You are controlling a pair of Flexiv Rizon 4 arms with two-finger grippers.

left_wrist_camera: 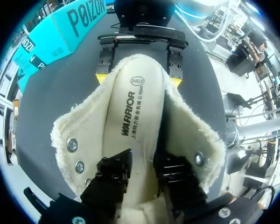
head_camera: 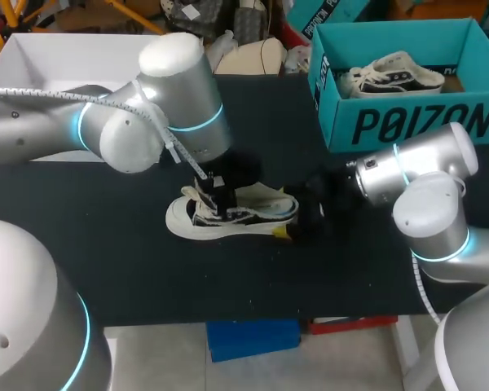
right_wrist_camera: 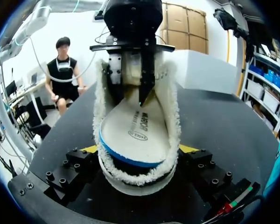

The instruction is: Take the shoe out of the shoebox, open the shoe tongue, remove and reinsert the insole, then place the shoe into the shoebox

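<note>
Cream shoe [head_camera: 244, 218] stands upright on its sole, mid-table [head_camera: 106, 244], on the black top. Toe points toward the left arm's side, heel toward the right arm's. Black side panel and white toe cap show in the head view. Fleece lining is spread wide, the mouth fully open.

Left gripper [left_wrist_camera: 142, 175] comes down from above into the shoe's mouth, toward the front. Its black fingers stand close together with the insole [left_wrist_camera: 135, 107] running between them; both appear to press it, so it is pinched on the insole's forward part. Yellow tips are hidden inside the shoe.

Insole is pale, with print on top, and lies inside the shoe. In the right wrist view it bows upward toward the left gripper. At the heel its blue underside shows, lifted a little off the lining.

Right gripper [right_wrist_camera: 139, 151] sits low at the table, at the heel. One yellow-tipped finger is against each side of the heel; it clamps the shoe from both sides.

Teal box [head_camera: 407, 122] stands at the far right of the table, open, well apart from the shoe. A second shoe [head_camera: 391, 75] lies inside it on its side.
</note>
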